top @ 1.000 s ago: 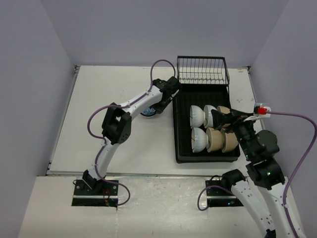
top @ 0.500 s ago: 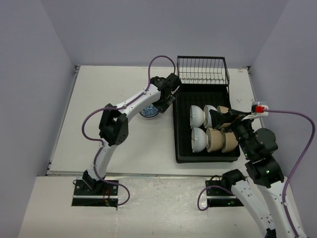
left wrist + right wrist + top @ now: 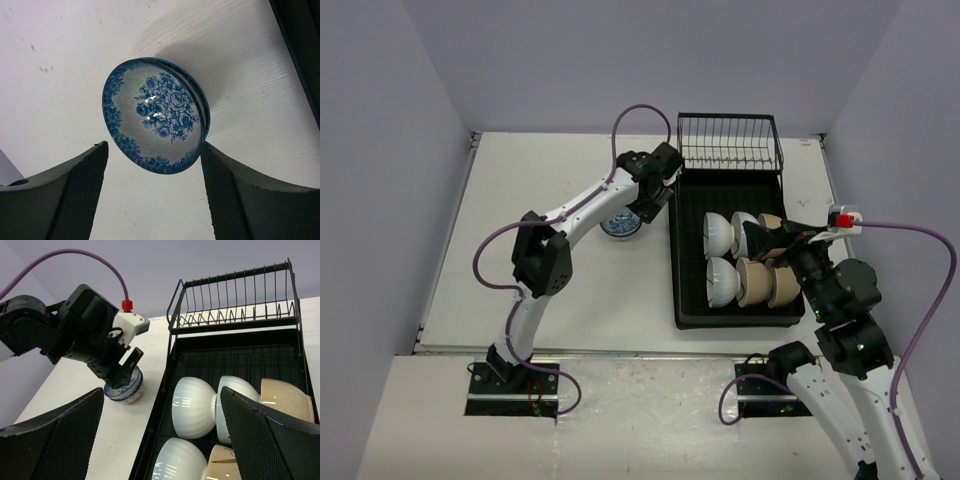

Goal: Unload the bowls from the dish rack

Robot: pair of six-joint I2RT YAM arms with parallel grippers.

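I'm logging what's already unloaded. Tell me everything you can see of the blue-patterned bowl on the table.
The bowl is small, round and glossy, ceramic by its look, white with blue roses inside and a blue floral band at the rim. It sits a little tilted in another bowl on the white table, just left of the dish rack and apart from it. The open left gripper hangs over it, a finger on either side, seemingly not touching.

The patterned bowl (image 3: 155, 120) on the white tabletop (image 3: 520, 180) is pale inside, with blue roses at its centre and a blue floral band round the rim. The dish rack (image 3: 674, 280) is black. It holds plain glossy white bowls (image 3: 719, 233) and plain tan bowls (image 3: 756, 283). The arms (image 3: 582, 205) are white and black, and their cables (image 3: 920, 235) are purple.
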